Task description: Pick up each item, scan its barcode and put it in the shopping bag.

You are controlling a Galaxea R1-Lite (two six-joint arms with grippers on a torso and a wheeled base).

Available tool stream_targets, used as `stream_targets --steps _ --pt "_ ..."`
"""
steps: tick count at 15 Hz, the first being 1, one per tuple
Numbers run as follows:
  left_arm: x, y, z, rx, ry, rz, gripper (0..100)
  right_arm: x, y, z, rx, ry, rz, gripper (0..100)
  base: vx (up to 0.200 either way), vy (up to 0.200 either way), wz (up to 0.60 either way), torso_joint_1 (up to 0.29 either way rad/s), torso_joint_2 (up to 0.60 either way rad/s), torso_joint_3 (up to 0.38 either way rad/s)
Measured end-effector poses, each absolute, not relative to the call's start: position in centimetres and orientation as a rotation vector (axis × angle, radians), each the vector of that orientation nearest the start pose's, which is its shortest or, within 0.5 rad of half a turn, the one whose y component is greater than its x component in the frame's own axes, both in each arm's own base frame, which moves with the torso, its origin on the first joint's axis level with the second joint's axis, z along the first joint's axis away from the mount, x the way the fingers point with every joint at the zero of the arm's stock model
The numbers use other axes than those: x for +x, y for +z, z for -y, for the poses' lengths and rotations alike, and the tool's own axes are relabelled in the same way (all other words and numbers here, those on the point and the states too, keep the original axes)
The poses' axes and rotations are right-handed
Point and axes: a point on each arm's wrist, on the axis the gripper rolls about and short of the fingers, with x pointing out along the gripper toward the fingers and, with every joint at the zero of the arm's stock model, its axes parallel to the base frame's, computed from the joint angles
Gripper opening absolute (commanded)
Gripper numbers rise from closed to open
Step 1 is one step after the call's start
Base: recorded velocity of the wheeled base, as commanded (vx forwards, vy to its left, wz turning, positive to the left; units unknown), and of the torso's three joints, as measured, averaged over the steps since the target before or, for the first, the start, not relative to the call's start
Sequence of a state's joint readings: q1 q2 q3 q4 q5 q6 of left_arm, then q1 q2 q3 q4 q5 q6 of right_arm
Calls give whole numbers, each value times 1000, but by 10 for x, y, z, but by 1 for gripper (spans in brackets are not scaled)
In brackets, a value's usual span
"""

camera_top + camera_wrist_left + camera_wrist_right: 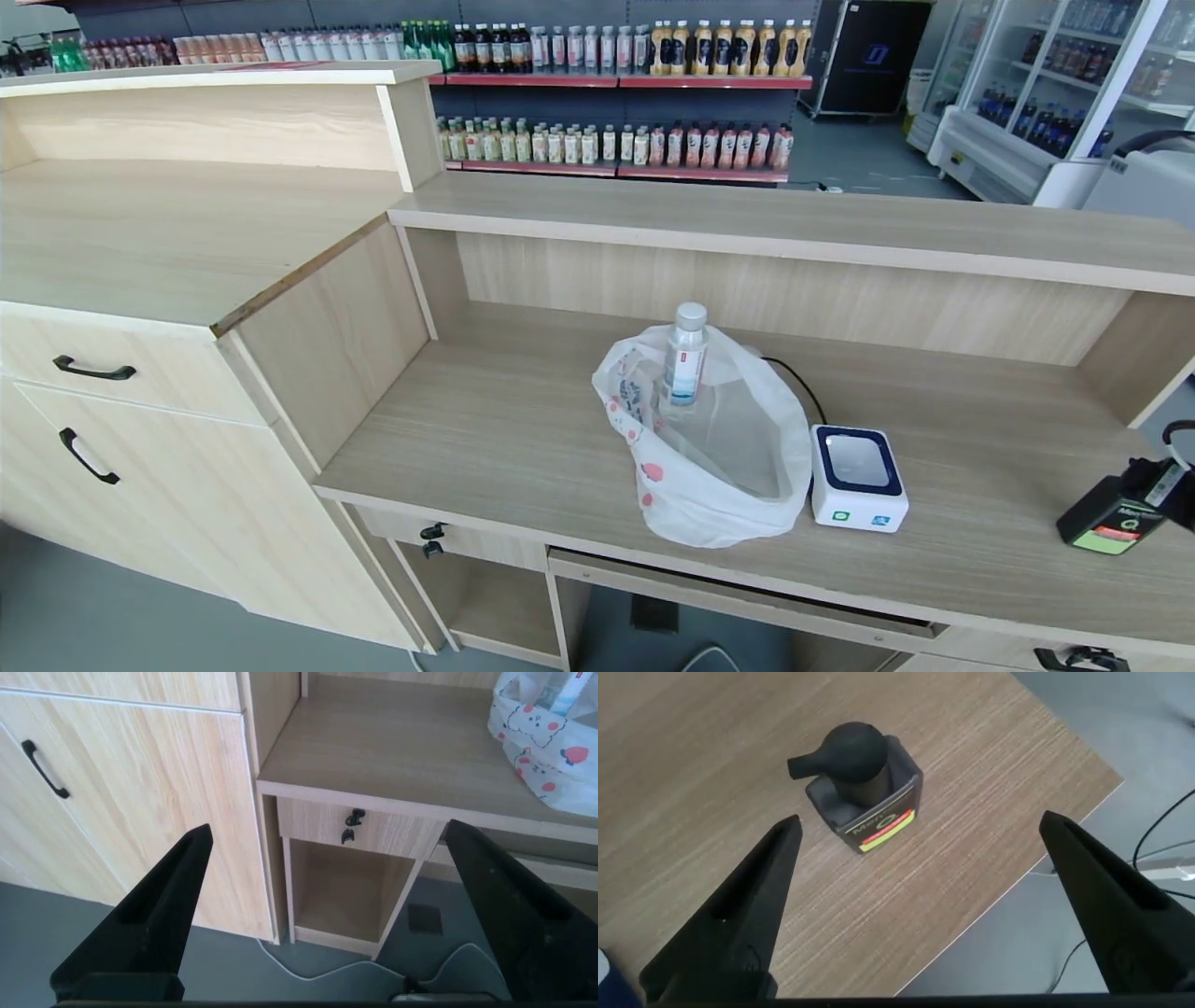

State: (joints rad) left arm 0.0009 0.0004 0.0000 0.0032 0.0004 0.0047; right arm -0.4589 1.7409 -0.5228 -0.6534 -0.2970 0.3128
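Note:
A white shopping bag (719,467) with a pink print stands open on the wooden counter (504,439). A clear water bottle (686,359) stands upright inside it. The white barcode scanner (859,476) sits just right of the bag. A black pump bottle (864,789) with a green and red label stands near the counter's right front corner (1111,523). My right gripper (920,826) hovers over it, open wide, its fingers apart from the bottle. My left gripper (329,831) is open and holds nothing, low in front of the counter's left end, with the bag (542,737) off to one side.
A raised ledge (784,224) runs along the counter's back. A taller cabinet (140,243) with black drawer handles stands to the left. A black cable (798,383) leads behind the scanner. A keyed drawer (353,829) and an open cubby lie under the counter. Drink shelves fill the room behind.

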Motion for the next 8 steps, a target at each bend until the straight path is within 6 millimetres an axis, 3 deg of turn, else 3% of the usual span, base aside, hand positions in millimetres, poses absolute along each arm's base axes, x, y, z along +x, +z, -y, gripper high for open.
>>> stream_targets --steps 8 --pt "-23 75 0 5 2 -4 100 269 81 118 319 -761 -458 100 0 0 0 0 0 0"
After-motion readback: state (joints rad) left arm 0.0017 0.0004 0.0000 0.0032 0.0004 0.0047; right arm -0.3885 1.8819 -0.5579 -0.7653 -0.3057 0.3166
